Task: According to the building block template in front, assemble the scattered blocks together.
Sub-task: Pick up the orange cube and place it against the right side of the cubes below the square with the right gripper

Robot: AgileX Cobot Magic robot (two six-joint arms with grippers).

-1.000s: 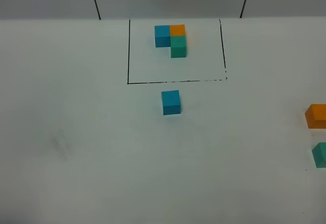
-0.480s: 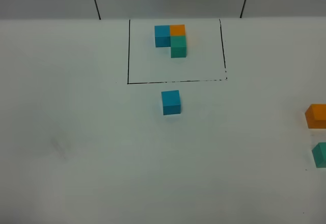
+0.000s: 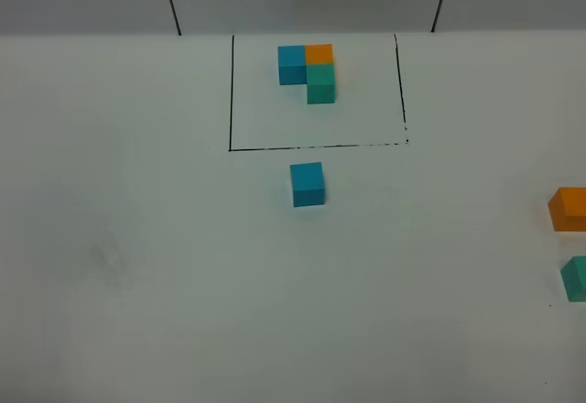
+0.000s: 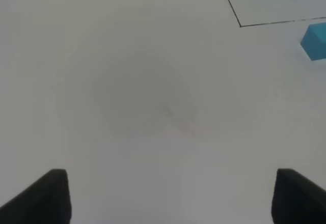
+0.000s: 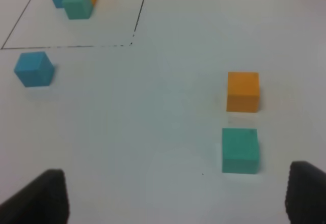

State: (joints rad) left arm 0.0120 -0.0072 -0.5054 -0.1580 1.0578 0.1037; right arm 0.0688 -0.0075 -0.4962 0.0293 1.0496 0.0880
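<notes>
Early days, nothing assembled yet: left hand (image 4: 170, 198) and right hand (image 5: 175, 198) both hang wide and empty. Blue block (image 3: 308, 184) sits just near of the template (image 3: 309, 71). Orange block (image 3: 569, 209) and green block (image 3: 576, 279) are way off right. My guess is the right hand needs to drop over the orange block next.

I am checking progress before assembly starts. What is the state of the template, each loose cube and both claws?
template: assembled L, inside the black frame
blue cube: loose, just outside the frame
orange cube: loose, touching nothing
teal-green cube: loose, beside orange cube, apart
left claw: open, empty
right claw: open, empty
</notes>
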